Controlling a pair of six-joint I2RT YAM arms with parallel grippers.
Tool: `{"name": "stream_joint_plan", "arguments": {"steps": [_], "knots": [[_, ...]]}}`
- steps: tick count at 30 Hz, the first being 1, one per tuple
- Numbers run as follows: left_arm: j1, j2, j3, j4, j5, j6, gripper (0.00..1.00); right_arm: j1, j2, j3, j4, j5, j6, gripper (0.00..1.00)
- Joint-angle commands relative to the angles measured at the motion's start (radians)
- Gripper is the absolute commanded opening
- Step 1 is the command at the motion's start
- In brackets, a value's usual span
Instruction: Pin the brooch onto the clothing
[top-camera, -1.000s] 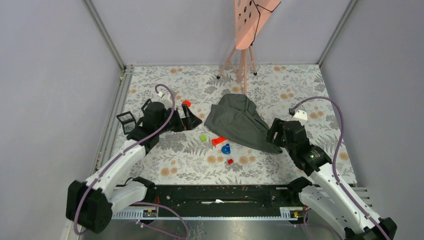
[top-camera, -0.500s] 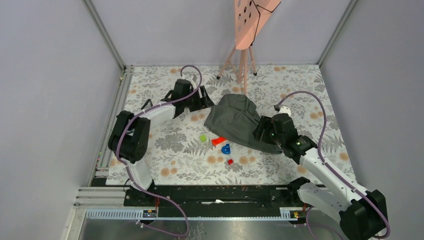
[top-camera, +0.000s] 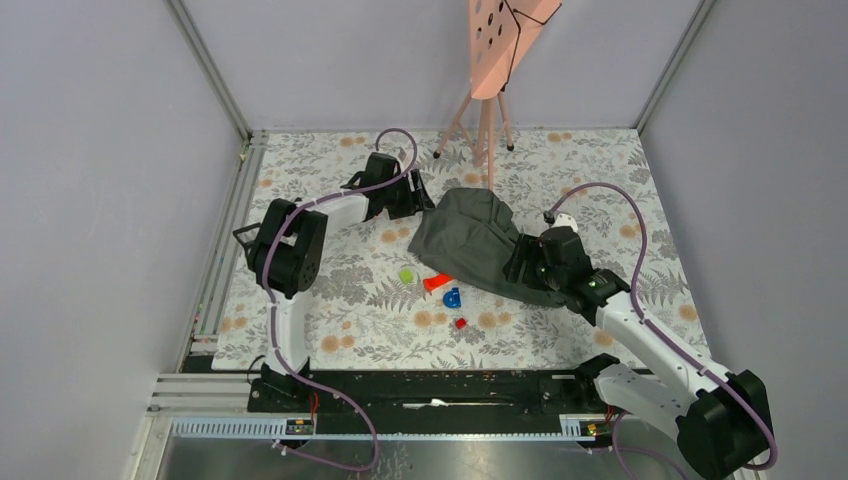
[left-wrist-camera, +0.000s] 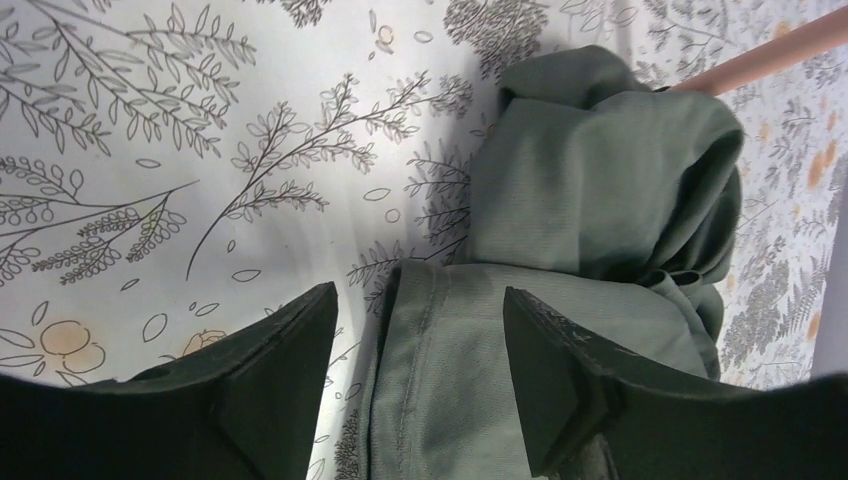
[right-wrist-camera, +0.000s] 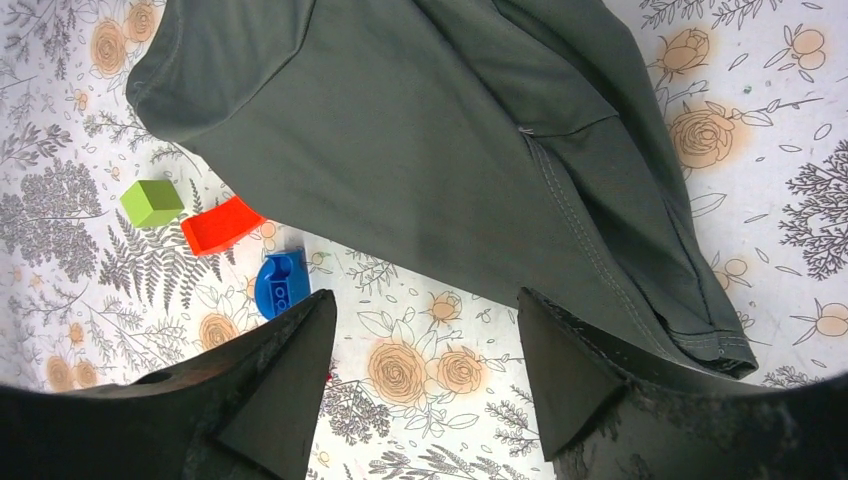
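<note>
I am looking at one table under a flower-print cloth (top-camera: 330, 300), boxed in by three grey walls (top-camera: 100, 150), with one pink stand (top-camera: 488, 110) at the far edge. One dark grey shirt (top-camera: 470, 245) lies crumpled right of centre. Four small pieces sit by its near-left edge: a green cube (top-camera: 407, 274), an orange block (top-camera: 437, 282), a blue block (top-camera: 452, 297) and a red bit (top-camera: 460, 323). My left claw (left-wrist-camera: 418, 300) gapes over the shirt's hem. My right claw (right-wrist-camera: 425, 305) gapes at its near edge, holding nothing.

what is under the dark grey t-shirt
The T-shirt lies bunched on the floral table cover, which shows around it. An orange block sits at its near edge. Anything beneath the folds is covered.
</note>
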Motion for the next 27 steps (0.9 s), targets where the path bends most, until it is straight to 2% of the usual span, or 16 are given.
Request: {"name": "stream_joint_plan", "arguments": {"steps": [1, 5, 9, 11, 12, 15, 19, 23, 27], "knots": [[-0.005, 0.021, 0.047, 0.004, -0.013, 0.0, 0.64, 0.0, -0.013, 0.02, 0.044, -0.041, 0.019, 0.73], [-0.009, 0.056, 0.068, 0.011, 0.003, -0.003, 0.59, 0.001, -0.029, 0.002, 0.045, -0.052, 0.026, 0.73], [-0.011, 0.06, 0.071, 0.038, 0.03, -0.008, 0.25, 0.0, -0.044, 0.004, 0.015, -0.027, 0.022, 0.73], [-0.009, 0.015, 0.033, 0.088, 0.032, -0.009, 0.05, 0.0, -0.058, 0.01, -0.004, -0.017, 0.018, 0.73], [-0.009, -0.026, -0.023, 0.147, 0.024, -0.015, 0.0, 0.0, -0.066, 0.012, -0.01, -0.013, 0.016, 0.72], [-0.008, -0.184, -0.152, 0.242, -0.017, -0.038, 0.0, 0.0, -0.097, 0.018, -0.03, 0.008, 0.005, 0.73], [-0.008, -0.414, -0.273, 0.215, -0.048, -0.056, 0.0, 0.0, -0.112, 0.023, -0.052, 0.05, -0.013, 0.72], [-0.009, -0.663, -0.446, 0.211, -0.01, -0.068, 0.0, 0.0, -0.107, 0.016, -0.057, 0.068, -0.02, 0.73], [-0.011, -0.868, -0.599, 0.179, 0.111, -0.055, 0.0, 0.0, -0.101, 0.002, -0.051, 0.063, -0.017, 0.73]]}}
